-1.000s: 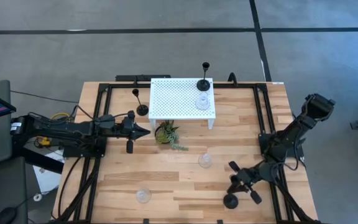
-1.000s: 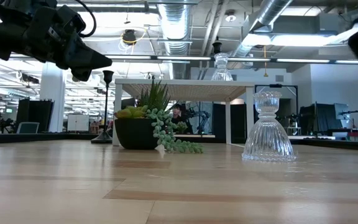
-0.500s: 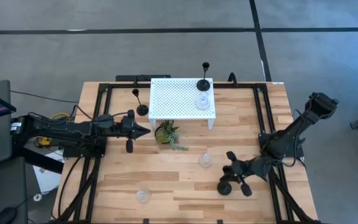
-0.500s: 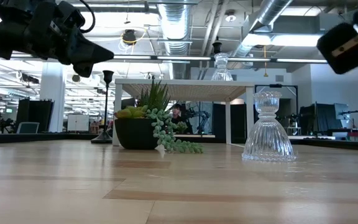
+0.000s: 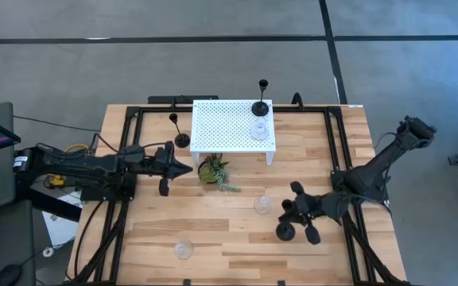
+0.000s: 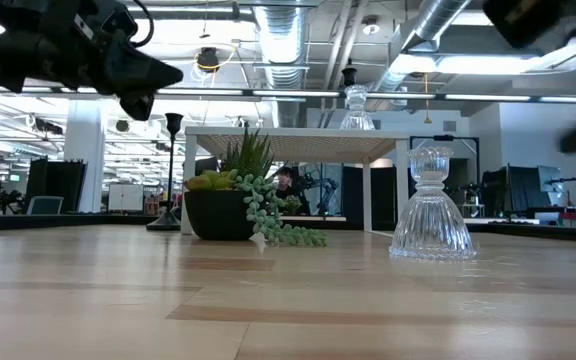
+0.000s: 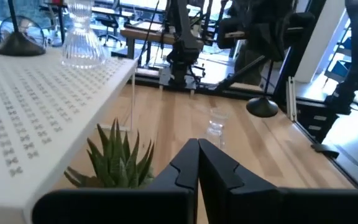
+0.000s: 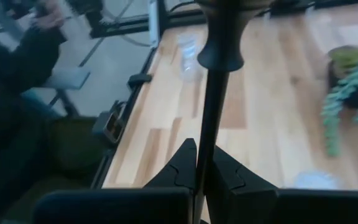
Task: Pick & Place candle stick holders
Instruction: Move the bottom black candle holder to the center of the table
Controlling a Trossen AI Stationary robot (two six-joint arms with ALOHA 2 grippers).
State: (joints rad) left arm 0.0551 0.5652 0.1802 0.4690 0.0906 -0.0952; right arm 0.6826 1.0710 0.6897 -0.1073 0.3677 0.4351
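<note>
My right gripper [image 5: 291, 216] is shut on a black candle stick holder near the table's right front; its round base [image 5: 285, 232] shows below the fingers and also in the left wrist view [image 7: 263, 107]. My left gripper [image 5: 188, 166] is shut and empty, held above the table just left of the potted plant [image 5: 213, 171]. A second black holder [image 5: 260, 107] and a clear glass holder [image 5: 258, 131] stand on the white perforated stand [image 5: 221, 123]. A third black holder [image 5: 181, 140] stands on the table left of the stand. Two clear glass holders [image 5: 262, 205] [image 5: 184, 249] stand on the table. My right gripper pinches the black holder's thin stem [image 8: 209, 124] between its two fingers, below the bulge under the top cup [image 8: 224, 43]. The fingers come from the table's right and lie across the stem. The holder stands roughly upright, its base well clear of the table.
The plant and the nearer glass holder lie between my two grippers. Black frame rails [image 5: 336, 151] run along the table's left and right sides. A person [image 8: 17, 81] sits beyond the table's near left corner. Bare wood [image 5: 229, 234] lies in the front middle.
My right gripper has carried the black holder from near the front edge toward the far edge and a little toward the left, rising. The holder has stayed in its grasp, roughly upright.
</note>
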